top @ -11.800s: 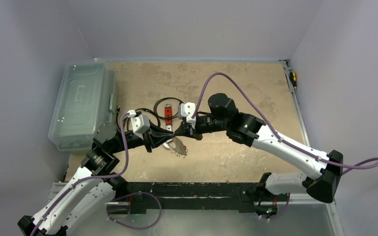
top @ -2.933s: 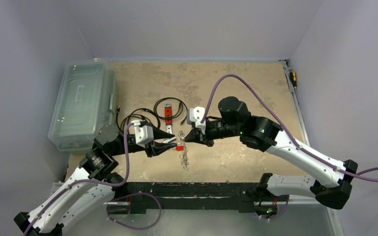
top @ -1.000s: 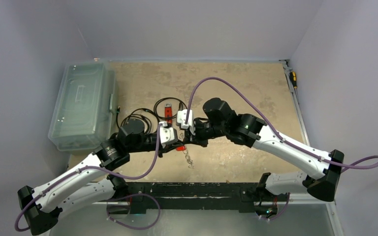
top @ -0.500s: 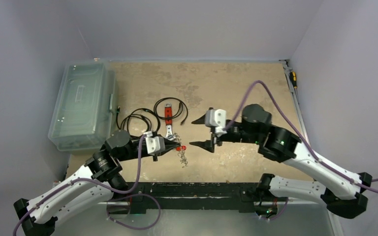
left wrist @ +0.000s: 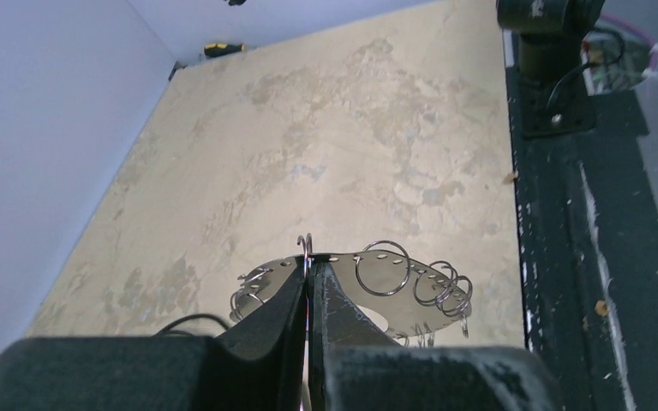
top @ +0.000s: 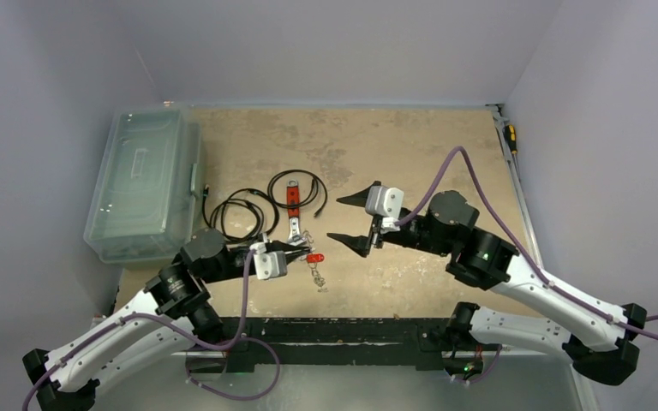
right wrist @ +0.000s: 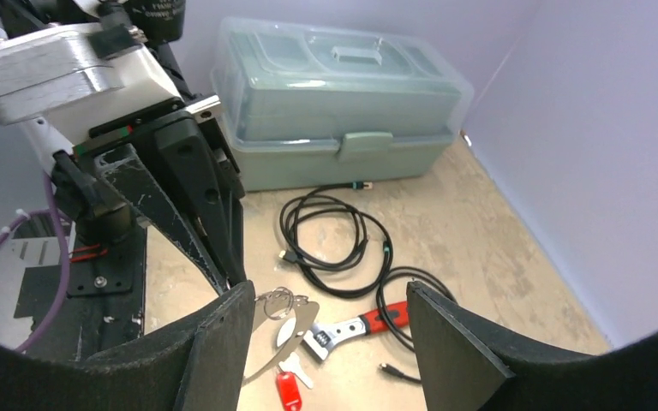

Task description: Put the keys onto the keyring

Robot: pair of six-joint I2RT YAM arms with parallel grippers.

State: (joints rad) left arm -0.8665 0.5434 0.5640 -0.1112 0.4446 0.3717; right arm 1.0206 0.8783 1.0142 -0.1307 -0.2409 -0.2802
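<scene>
Handling is judged first: the keys [top: 317, 276] are small, flat and light, and hard metal that is likely to slip between hard fingers. The keyring [top: 303, 249] is a flat metal plate with small wire rings, best taken on a bare stretch.

In the top external view, the left gripper [top: 298, 251] is seen clamped on the keyring just beside the silvery end of the wrench [top: 292, 224]. The keys and a red tag [top: 314, 258] are found just right of that end, toward the arm bases. The right gripper [top: 349, 219] is held spread wide and empty, right of the wrench. Bare table [top: 428, 145] is offered right of the wrench. Black cables [top: 238, 214] are coiled to its left and around its handle, and a clear box [top: 141, 184] is set well left.

In the left wrist view, the fingertips are pressed together on a wire hook. Flat silvery metal and small rings are bunched beyond, though whether each key is threaded cannot be told. A black rail [left wrist: 557, 214] is seen at the table's edge.

In the right wrist view, the bunch is framed between the parted fingers, held above the table.
</scene>
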